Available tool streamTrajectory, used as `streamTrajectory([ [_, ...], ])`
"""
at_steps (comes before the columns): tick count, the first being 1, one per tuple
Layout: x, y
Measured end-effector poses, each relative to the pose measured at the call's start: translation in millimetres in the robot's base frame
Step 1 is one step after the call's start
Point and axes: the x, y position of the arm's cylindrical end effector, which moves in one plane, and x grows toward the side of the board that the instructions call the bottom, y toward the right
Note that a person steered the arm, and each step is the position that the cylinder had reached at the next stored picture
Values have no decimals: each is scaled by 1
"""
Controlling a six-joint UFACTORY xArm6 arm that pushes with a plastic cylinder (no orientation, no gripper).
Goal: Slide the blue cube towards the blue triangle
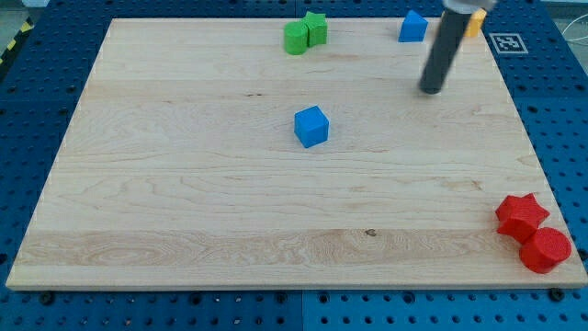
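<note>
Sitting near the board's middle, a bit toward the view's top, is the blue cube (311,127); it rests flat on the wooden board (184,184), w/ bare wood all round it; nothing touches it.

My tip (431,90) is down at the board surface, up and to the view's right of the blue cube, well apart from it; the dark rod rises from there toward the view's top, leaning slightly right, and runs out of frame. No hand or jaws on this rig, just the plain rod; it has hold of nothing and touches no block.

The blue triangle (412,27) sits at the view's top edge of the board, just left of the rod's upper part and above my tip; near, but not in contact w/ the tip. An orange/yellow block (474,22) shows at the rod's right side, mostly hidden behind it; shape can't be told.

Two green blocks sit together at the top, left of centre: a green cylinder-like block (295,39) and a green star (316,28), touching or v. nearly so.

At the view's bottom right corner: a red star (522,216) and a red cylinder (545,249), pressed against each other, the cylinder below and slightly right; both at the board's edge, far from the blue cube.

Blue perforated table (37,110) surrounds the board.
</note>
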Motion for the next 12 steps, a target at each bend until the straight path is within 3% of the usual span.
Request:
streamTrajectory([
  [2,8,-142],
  [3,24,-183],
  [5,94,-183],
  [6,95,-155],
  [8,14,-85],
  [9,-1,-66],
  [10,27,-79],
  [11,27,-103],
  [12,2,-104],
])
